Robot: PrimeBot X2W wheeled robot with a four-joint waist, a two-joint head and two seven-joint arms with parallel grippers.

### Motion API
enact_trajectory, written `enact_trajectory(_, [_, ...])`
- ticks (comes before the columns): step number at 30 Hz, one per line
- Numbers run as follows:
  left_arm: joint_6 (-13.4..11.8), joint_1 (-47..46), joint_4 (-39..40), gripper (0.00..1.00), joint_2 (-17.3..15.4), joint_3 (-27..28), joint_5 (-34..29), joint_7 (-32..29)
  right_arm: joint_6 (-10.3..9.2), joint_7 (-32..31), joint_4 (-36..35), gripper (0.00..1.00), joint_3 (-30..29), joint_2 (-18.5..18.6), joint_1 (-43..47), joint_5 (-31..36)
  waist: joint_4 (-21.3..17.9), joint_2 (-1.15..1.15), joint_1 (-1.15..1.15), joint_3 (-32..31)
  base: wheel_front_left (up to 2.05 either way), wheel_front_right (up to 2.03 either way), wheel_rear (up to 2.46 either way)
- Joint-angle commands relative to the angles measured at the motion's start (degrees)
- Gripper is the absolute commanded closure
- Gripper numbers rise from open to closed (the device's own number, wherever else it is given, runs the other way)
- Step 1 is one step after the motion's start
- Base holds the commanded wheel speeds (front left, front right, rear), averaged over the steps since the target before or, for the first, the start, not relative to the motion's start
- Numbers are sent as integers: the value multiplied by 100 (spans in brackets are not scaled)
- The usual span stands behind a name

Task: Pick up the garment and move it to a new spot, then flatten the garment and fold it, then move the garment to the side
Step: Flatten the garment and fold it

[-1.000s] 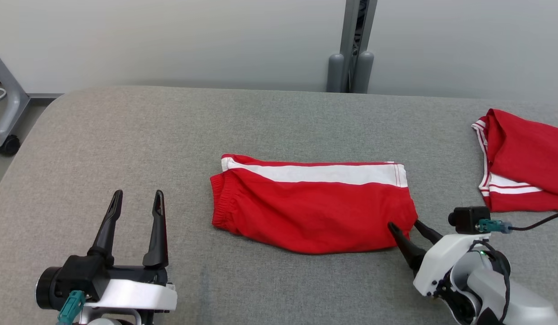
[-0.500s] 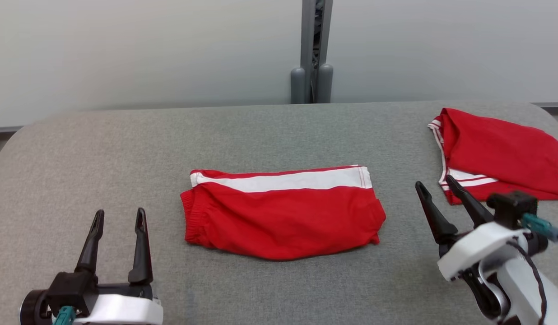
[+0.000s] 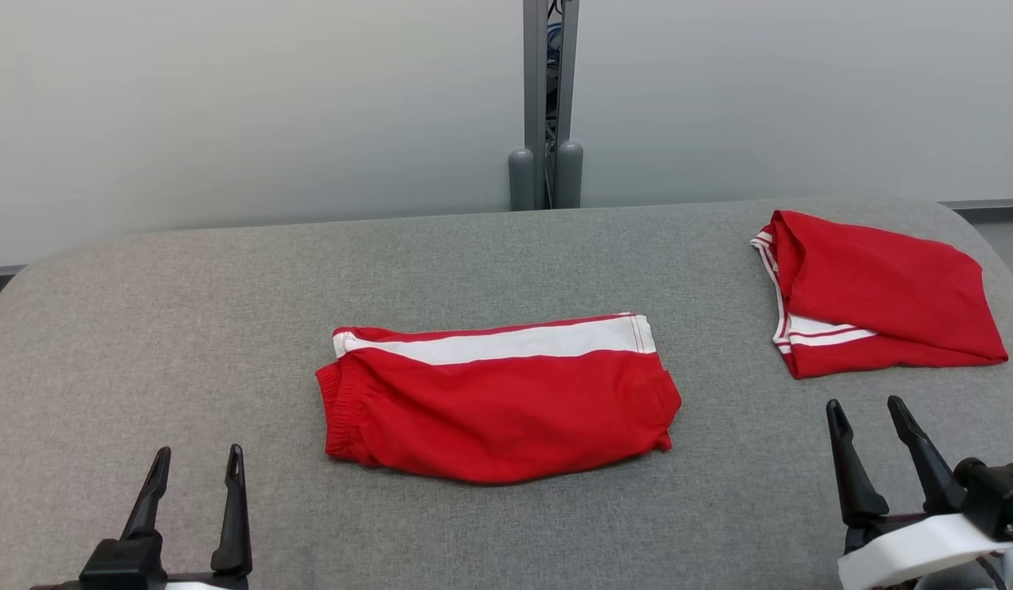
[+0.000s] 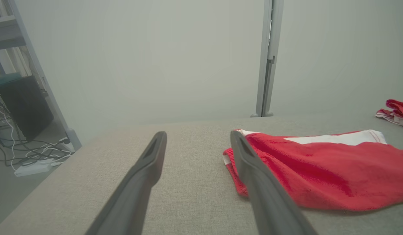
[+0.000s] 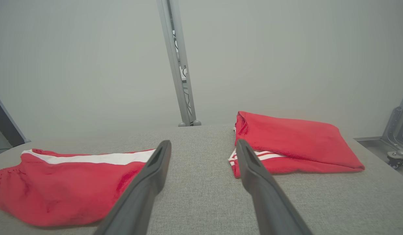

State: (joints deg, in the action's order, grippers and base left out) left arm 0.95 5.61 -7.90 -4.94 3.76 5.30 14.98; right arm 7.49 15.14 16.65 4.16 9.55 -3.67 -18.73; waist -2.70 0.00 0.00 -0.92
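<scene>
Red shorts [image 3: 498,401] lie folded at the middle of the grey table [image 3: 187,311], so seemingly only the move aside remains; the left gripper [image 3: 199,452] and right gripper [image 3: 864,403] both stand open and empty, well clear of them.

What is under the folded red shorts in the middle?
The red shorts rest on the grey fabric surface, visible all around them. What lies beneath the cloth is covered.

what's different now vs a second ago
The right claw, whose tips were at the near right corner of the folded shorts, has drawn back toward the robot and stands open, clear of the cloth. The head view also shifted as its camera turned. The shorts and the second red garment lie as before; the left claw stayed open.
</scene>
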Motion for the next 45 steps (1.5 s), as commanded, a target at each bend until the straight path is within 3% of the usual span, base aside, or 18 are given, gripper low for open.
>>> enact_trajectory(1, [21, 89, -93, 0, -111, -20, -74, 23, 0, 1, -65, 0, -101, -60, 153, 104, -7, 0, 0, -46, 0, 0, 0])
enact_trajectory(12, [212, 98, -310, 0, -197, -215, -4, -77, 0, -173, 43, 0, -29, -186, 199, 227, -33, 0, 0, -144, 0, 0, 0])
enact_trajectory(31, [97, 188, -32, 0, -291, -320, 31, -198, 0, -333, 191, 0, 118, -191, 70, 89, 77, 0, 0, -99, 0, 0, 0])
enact_trajectory(43, [190, -102, 54, 0, -238, -583, 60, -171, 0, -966, 2376, 0, 1037, -102, -1690, -627, 634, 0, 0, 88, 0, 0, 0])
enact_trajectory(45, [208, -215, 8, 0, -214, -673, 55, -156, 0, -1023, 3131, 0, 1179, -131, -2211, -751, 846, 0, 0, 192, 0, 0, 0])
